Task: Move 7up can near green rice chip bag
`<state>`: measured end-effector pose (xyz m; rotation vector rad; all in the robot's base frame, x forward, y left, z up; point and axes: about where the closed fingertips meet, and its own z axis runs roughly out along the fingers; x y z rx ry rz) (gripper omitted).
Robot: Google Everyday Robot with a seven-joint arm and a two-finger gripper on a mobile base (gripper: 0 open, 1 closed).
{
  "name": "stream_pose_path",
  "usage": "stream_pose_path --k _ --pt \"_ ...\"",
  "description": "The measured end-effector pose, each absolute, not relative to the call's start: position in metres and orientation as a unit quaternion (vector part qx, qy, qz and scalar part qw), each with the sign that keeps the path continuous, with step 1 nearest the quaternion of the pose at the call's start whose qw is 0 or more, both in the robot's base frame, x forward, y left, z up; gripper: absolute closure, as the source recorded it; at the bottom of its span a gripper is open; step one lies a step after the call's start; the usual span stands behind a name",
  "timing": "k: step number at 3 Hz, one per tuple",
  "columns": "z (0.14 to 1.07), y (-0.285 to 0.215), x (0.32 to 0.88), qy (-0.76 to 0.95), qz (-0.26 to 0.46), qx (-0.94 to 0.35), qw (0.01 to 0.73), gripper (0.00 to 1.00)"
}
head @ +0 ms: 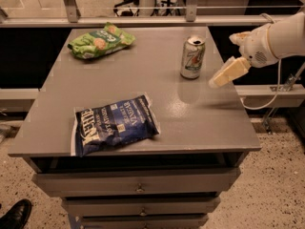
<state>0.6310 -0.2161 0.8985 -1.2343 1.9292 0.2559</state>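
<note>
The 7up can (193, 57) stands upright on the grey table (200, 123), at its back right. The green rice chip bag (100, 40) lies flat at the table's back left, well apart from the can. My gripper (222, 60) comes in from the right and hovers just right of the can without touching it. Its two pale fingers (228, 72) are spread apart and hold nothing.
A larger dark-blue chip bag (113, 124) lies at the table's front left. The table has drawers (138, 182) below its front edge. A rail (152, 20) runs behind the table. A black shoe (14, 216) is on the floor at the bottom left.
</note>
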Motion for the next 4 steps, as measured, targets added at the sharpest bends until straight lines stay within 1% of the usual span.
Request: stream_pose_path --k 1,2,3,4 --pt "0.892 -0.204 0.664 0.761 0.142 -0.451 0.445 0.0" --pt "0.891 -0.179 0.683 0.752 0.181 -0.428 0.468 0.0" --pt "0.887 -0.15 0.696 0.75 0.219 -0.41 0.47 0.16" --pt "0.889 -0.127 0.702 0.746 0.247 -0.401 0.471 0.39"
